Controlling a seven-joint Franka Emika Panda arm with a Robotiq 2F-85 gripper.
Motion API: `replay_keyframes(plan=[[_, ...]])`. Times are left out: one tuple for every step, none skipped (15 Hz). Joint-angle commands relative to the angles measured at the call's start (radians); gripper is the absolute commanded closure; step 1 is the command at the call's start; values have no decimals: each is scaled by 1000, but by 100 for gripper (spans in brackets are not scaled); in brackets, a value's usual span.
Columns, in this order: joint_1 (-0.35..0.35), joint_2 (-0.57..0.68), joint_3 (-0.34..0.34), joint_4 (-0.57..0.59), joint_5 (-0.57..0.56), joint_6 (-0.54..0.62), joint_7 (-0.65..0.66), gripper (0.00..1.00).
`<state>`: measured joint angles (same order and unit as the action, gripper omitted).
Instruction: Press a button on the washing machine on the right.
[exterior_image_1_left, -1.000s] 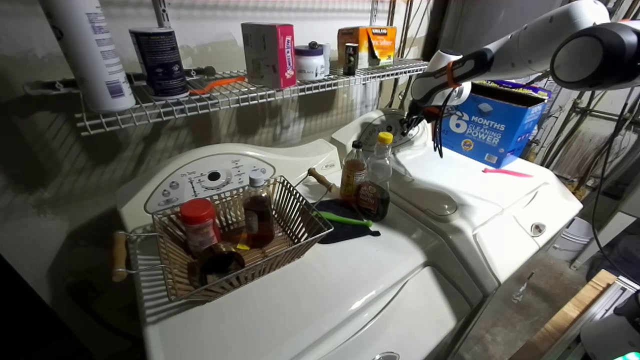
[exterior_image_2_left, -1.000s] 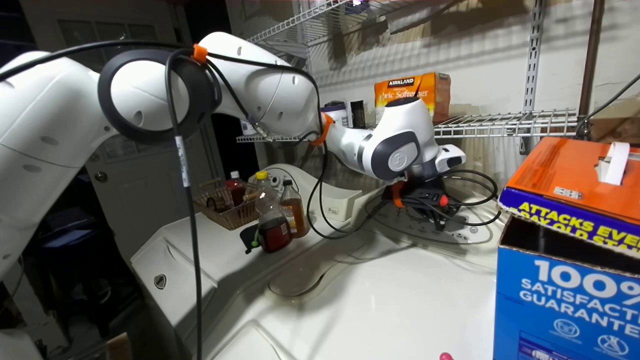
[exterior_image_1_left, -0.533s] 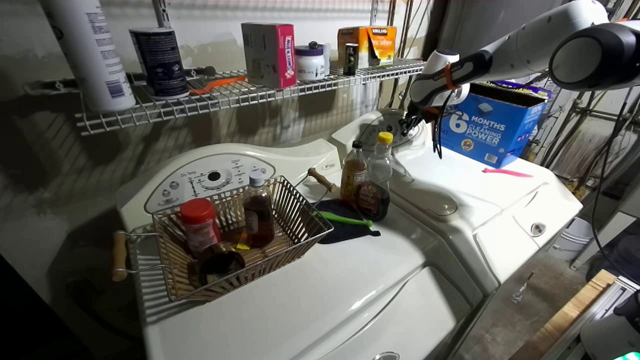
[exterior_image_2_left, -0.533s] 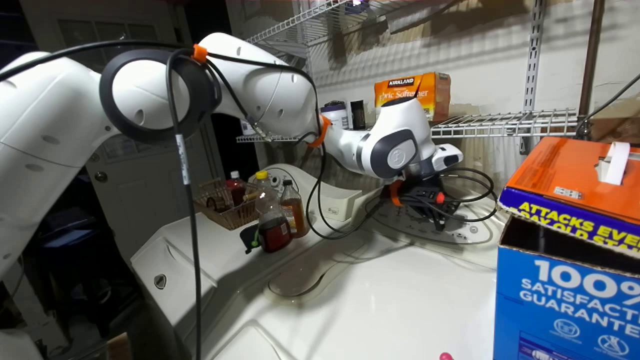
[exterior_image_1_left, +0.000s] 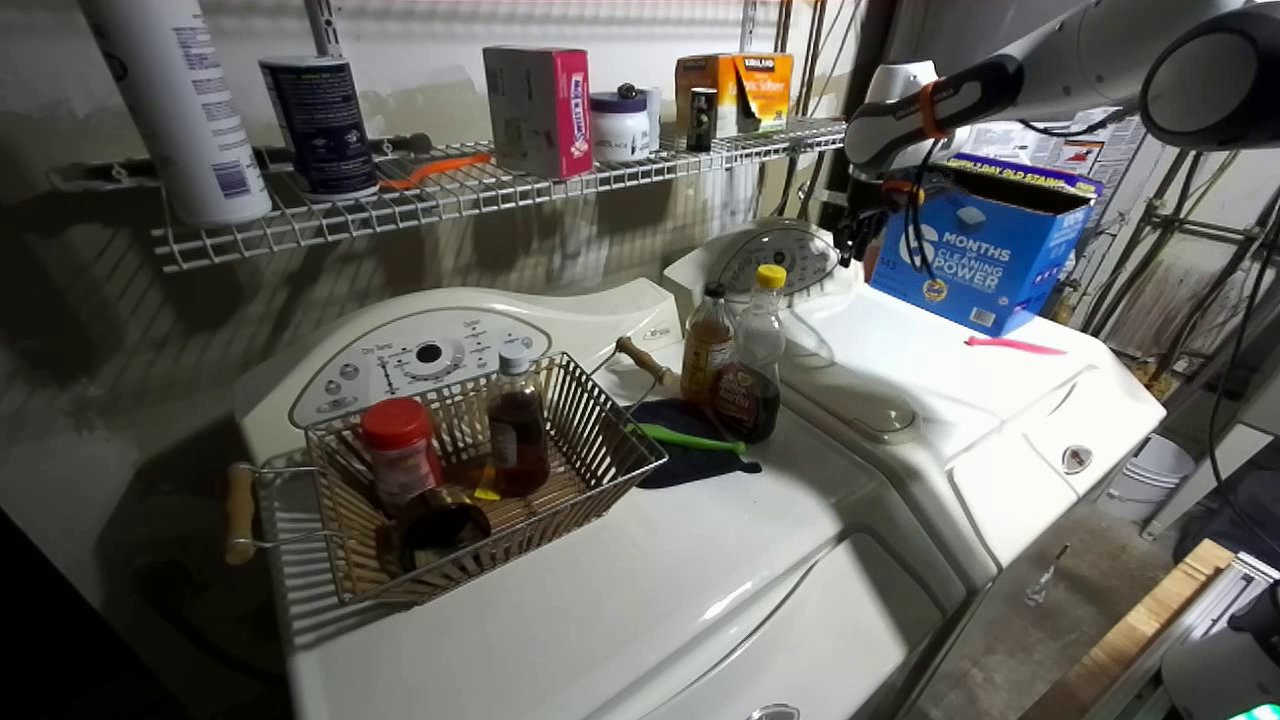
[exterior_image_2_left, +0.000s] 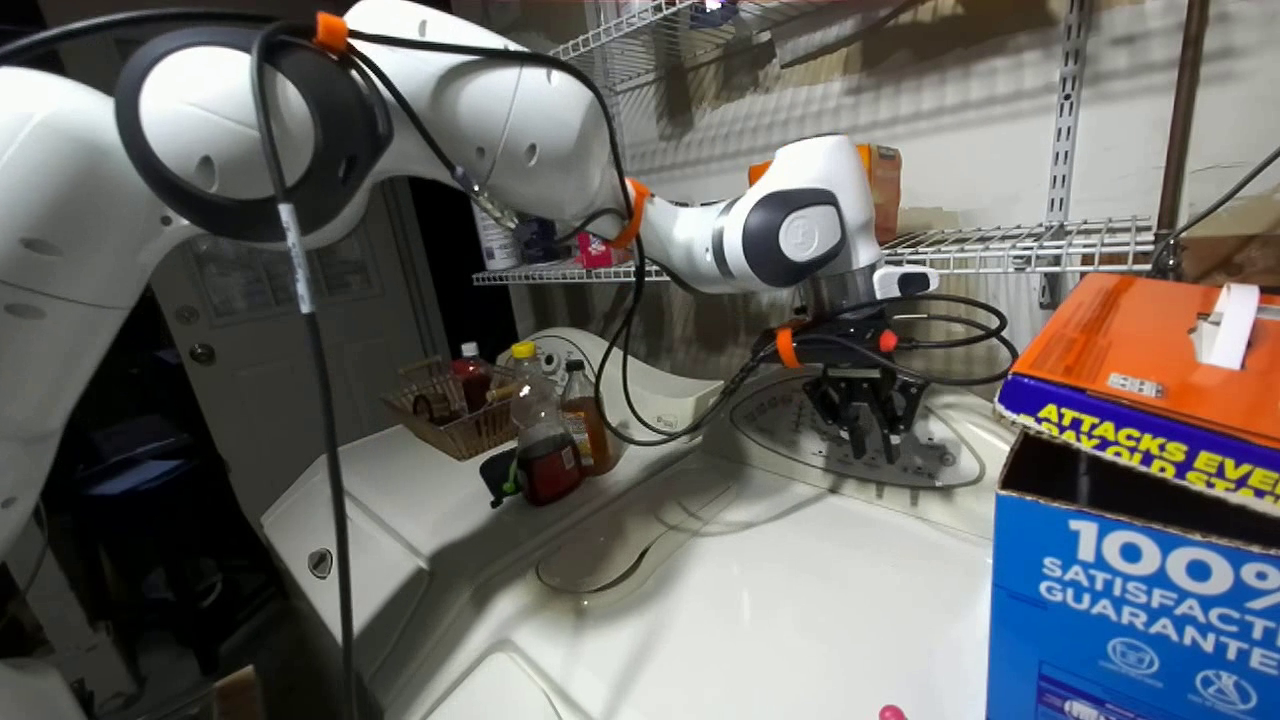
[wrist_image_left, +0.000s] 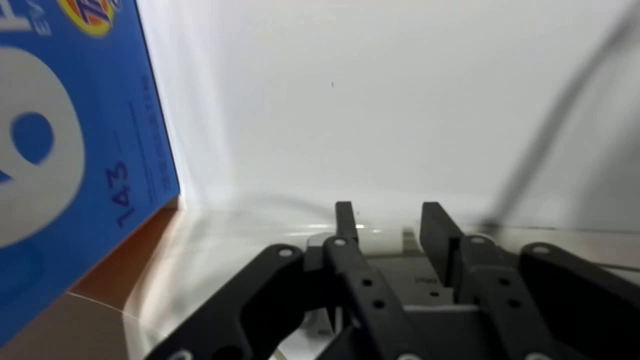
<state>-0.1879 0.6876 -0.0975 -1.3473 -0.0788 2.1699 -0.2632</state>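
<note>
In an exterior view, the washing machine (exterior_image_2_left: 790, 590) lies across the lower middle of the frame; it should be heavy, stiff and slick, something to press rather than grasp. Farther back, right of centre, the gripper (exterior_image_2_left: 875, 455) points down, its jaws a narrow gap apart, empty; contact is unclear. Behind, the console (exterior_image_2_left: 785, 425) slants long-ways from left down to right, facing the frame's bottom; its buttons (exterior_image_2_left: 948, 458) likely want a light, square push.
</note>
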Motion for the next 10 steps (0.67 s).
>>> replay_keyframes(plan=[[-10,-124,12,-58,-7,-233,-56,30],[-9,-148,14,-69,-3,-276,-58,22],[-4,-174,12,-76,-5,-333,-51,16],[-6,-195,19,-79,10,-377,-52,8],[-10,-218,27,-85,26,-422,-62,2],[-11,-237,31,-90,48,-448,-38,0],[-11,-254,32,-95,66,-472,-23,0],[-18,-267,36,-100,87,-493,-32,0],[-21,-278,35,-104,105,-497,-34,0],[-6,-228,24,-50,65,-482,-36,0]])
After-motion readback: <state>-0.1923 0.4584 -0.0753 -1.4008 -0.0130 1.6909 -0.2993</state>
